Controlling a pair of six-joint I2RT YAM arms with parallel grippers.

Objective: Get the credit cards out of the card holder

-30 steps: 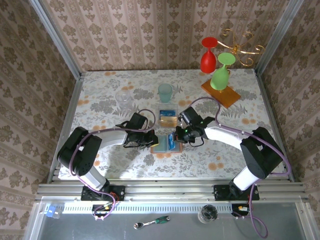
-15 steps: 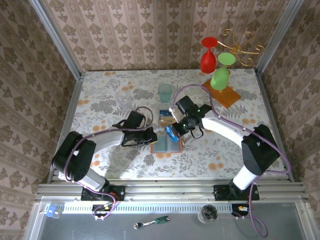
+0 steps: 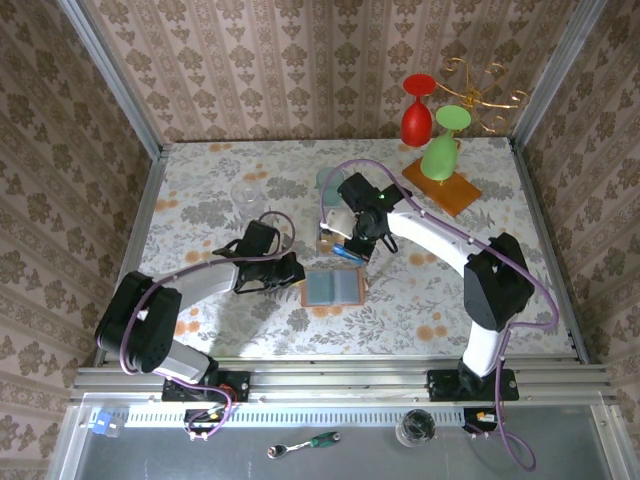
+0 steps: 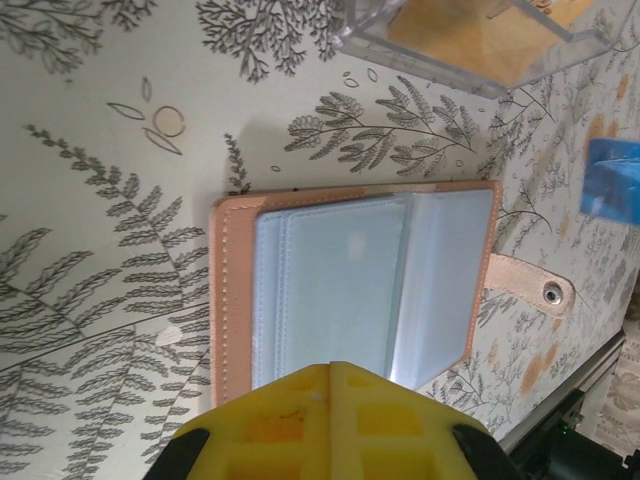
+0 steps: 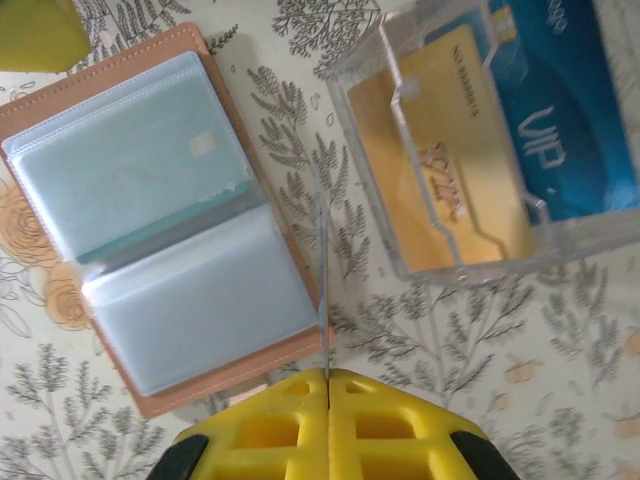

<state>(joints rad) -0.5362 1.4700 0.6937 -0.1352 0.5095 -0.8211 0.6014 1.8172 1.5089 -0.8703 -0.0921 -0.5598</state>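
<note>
Right claw [image 5: 327,375]: clenched on a blue card [image 3: 347,253], which you see edge-on from the wrist. It hangs over the strip of table [image 3: 200,190] between the card holder [image 5: 190,300] and the clear tray [image 5: 470,272].
Left claw [image 4: 332,395]: clenched on nothing, its tips at the holder's left edge. You cannot tell whether they press on it.
Card holder: lies open and flat near the middle of the table, somewhat toward the near edge. A pale card [image 5: 140,170] with a chip sits in its upper sleeve.
Clear tray: just beyond the holder toward the far edge, holding a gold card [image 5: 430,160] and a blue VIP card [image 5: 560,110].
Risk, slip: you pinch a thin, slick card by one margin, so it is likely to swivel or drop short of the tray.
Risk, tray wall: if you lower the card onto the rim, it can catch there or shove the light tray.
Risk, holder: if the left claw is not pinning the leather, pulling the pale card can drag or fold the holder.
</note>
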